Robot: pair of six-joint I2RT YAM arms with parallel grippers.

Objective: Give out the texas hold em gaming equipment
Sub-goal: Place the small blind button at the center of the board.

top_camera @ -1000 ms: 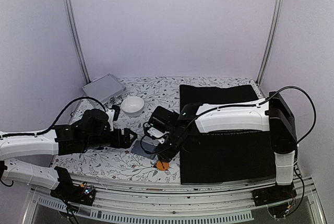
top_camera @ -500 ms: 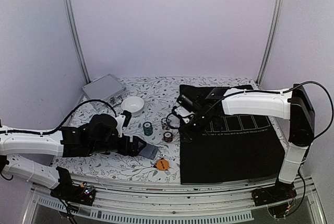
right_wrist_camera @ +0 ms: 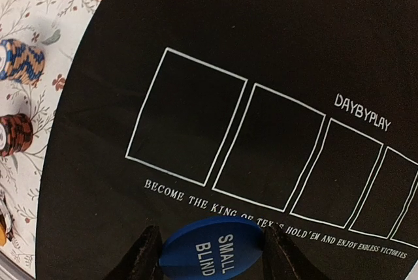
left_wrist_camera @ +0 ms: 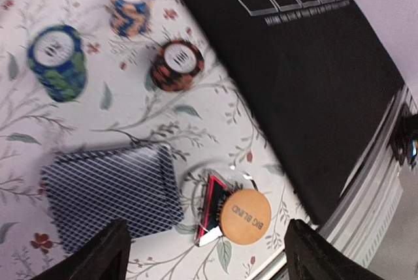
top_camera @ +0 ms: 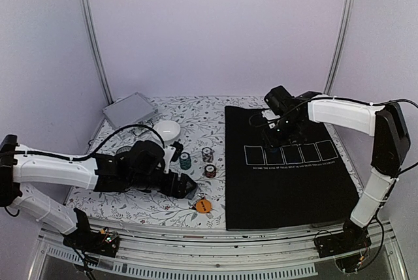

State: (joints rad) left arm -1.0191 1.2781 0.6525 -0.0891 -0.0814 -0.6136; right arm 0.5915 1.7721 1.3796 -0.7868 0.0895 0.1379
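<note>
My right gripper (right_wrist_camera: 212, 262) is shut on a blue round button (right_wrist_camera: 212, 250) printed SMALL BLIND. It hangs over the row of white card boxes on the black mat (right_wrist_camera: 196, 6). From above, the right gripper (top_camera: 273, 140) is at the mat's far half. My left gripper (left_wrist_camera: 209, 260) is open, low over the flowered cloth. Below it lie a deck of blue-backed playing cards (left_wrist_camera: 111, 192), an orange BIG BLIND button (left_wrist_camera: 245, 217) and a dark red-edged disc (left_wrist_camera: 212, 205) in clear wrap. Three chip stacks stand nearby: teal (left_wrist_camera: 57, 61), orange-blue (left_wrist_camera: 132, 7) and red-brown (left_wrist_camera: 177, 64).
A silver case (top_camera: 129, 109) and a white bowl (top_camera: 166, 130) sit at the back left. The black mat (top_camera: 287, 195) covers the table's right half. The orange button (top_camera: 204, 205) lies close to the table's front edge.
The right arm has swung from the cards at the table's centre out over the mat, carrying the blue button. The left gripper has slid right, over the cards.
</note>
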